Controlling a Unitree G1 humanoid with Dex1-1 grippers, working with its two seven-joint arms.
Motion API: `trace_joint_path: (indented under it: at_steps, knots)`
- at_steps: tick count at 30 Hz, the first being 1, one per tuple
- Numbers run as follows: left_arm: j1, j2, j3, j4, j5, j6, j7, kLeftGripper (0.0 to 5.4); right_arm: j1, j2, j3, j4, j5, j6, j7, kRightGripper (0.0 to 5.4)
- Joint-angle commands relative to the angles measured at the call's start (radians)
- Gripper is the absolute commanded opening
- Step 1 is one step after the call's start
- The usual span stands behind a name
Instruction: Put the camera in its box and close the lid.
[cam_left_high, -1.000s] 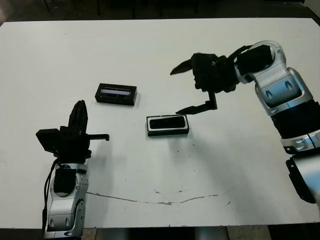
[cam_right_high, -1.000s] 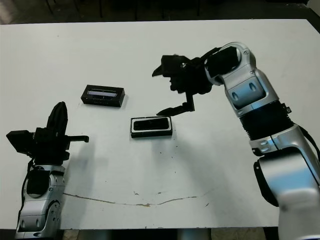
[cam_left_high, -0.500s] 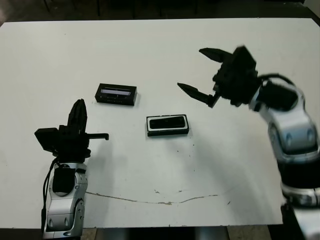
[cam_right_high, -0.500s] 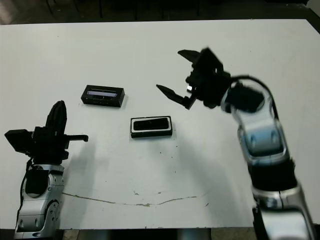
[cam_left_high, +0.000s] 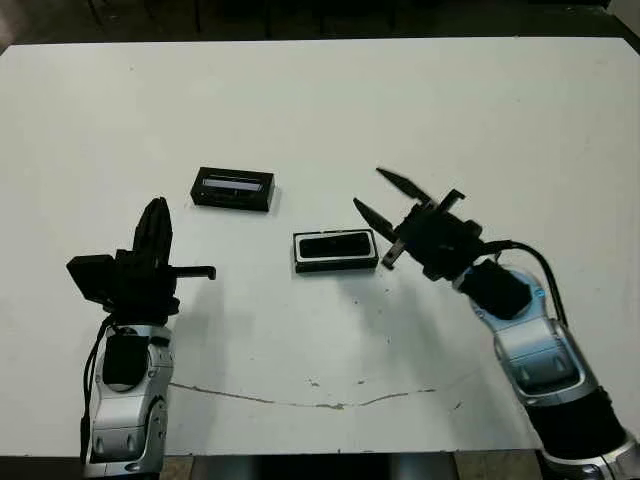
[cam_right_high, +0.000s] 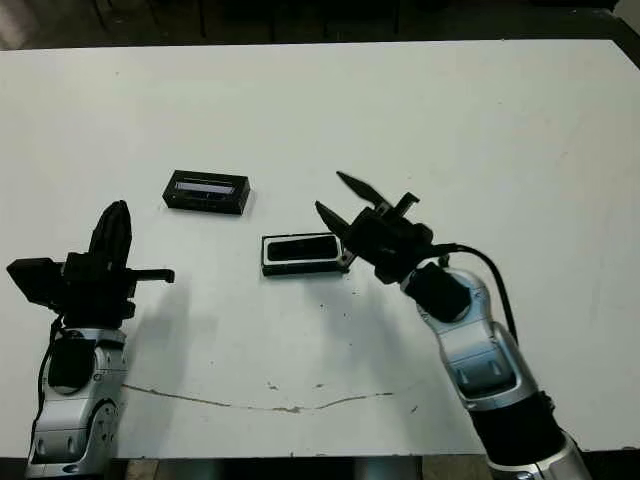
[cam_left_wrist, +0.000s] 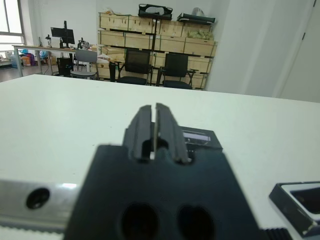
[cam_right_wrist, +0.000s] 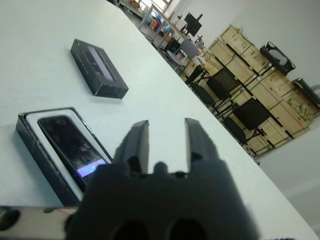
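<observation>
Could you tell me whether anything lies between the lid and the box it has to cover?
Nothing visible does. The lid lies apart from the box, with only bare white table between them. The camera already sits in the box.

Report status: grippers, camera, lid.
Right gripper open, empty, beside the box. Left gripper shut, empty, clear of everything. Camera lies in the box. Lid off, apart on the table; nothing blocking it.

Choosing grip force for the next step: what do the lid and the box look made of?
The lid looks like matte black card or plastic, its top strip glossy, catching light. The box has dull black walls and white lining, likely card or foam; unclear which.
</observation>
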Motion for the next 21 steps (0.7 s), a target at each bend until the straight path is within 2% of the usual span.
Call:
trace_joint_path:
  at_steps: [1,4,9,12,17,21]
  knots:
    - [0.017,0.012,0.006,0.007,-0.003,0.014,-0.006,0.0,0.034,0.013,0.015,0.035,-0.008,0.039,-0.007,0.57]
    - [0.019,0.014,0.005,0.003,-0.001,0.017,-0.006,0.0,0.042,0.026,0.024,0.06,-0.015,0.042,-0.015,0.02]
    - [0.024,0.014,0.004,0.001,0.003,0.012,-0.006,0.0,0.027,0.046,0.041,0.093,-0.023,0.121,-0.002,0.02]
    - [0.026,0.013,0.003,-0.002,0.006,0.011,-0.004,0.0,0.022,0.041,0.053,0.106,-0.022,0.144,0.018,0.02]
    - [0.027,0.012,0.003,-0.003,0.002,0.012,-0.005,0.0,0.034,0.008,0.079,0.083,-0.043,0.194,0.062,0.02]
    - [0.026,0.011,0.004,-0.002,0.005,0.01,-0.002,0.0,0.059,-0.042,0.097,0.045,-0.054,0.22,0.119,0.02]
